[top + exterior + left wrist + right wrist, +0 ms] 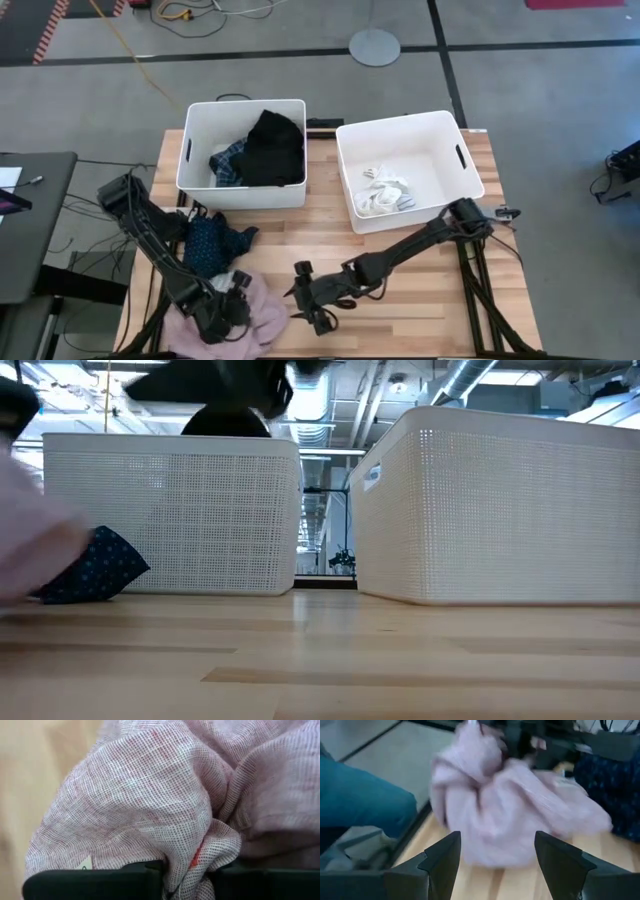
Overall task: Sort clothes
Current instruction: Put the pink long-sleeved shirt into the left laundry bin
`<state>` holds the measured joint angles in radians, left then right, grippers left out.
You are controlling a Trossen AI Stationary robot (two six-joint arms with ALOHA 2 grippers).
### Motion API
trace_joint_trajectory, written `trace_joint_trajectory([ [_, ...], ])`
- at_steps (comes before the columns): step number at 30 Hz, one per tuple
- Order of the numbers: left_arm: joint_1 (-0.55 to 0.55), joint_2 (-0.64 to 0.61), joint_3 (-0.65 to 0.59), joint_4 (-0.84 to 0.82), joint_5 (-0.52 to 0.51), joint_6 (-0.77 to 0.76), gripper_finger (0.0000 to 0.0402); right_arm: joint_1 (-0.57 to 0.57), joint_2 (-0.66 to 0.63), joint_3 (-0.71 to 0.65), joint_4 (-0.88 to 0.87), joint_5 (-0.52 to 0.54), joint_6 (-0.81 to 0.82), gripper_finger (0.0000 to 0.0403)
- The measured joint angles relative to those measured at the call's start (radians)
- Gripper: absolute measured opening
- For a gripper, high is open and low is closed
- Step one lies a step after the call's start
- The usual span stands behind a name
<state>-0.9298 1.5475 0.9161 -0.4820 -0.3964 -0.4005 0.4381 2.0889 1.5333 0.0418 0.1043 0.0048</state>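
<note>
1. No readable writing; a small white tag point(86, 864) shows on the pink garment point(262, 318).
2. Left gripper point(225, 315), at the table's point(420, 310) near-left, is clamped on the pink garment's fold.
3. Right gripper point(495, 857) hovers near centre, jaws apart, facing that garment.
</note>
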Motion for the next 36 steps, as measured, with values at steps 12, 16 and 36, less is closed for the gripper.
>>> trace_joint_trajectory([
  [12, 0.0, -0.123, 0.0, 0.042, -0.324, 0.108, 0.0052, 0.04, -0.095, 0.0, -0.126, 0.181, 0.056, 0.027],
  [16, 0.01, -0.139, 0.0, 0.073, -0.374, 0.157, 0.0052, 0.037, -0.092, 0.0, -0.119, 0.219, 0.074, 0.027],
  [36, 0.062, -0.141, 0.001, 0.228, -0.418, 0.396, 0.0052, -0.027, -0.089, -0.107, 0.078, 0.209, 0.148, 0.027],
])
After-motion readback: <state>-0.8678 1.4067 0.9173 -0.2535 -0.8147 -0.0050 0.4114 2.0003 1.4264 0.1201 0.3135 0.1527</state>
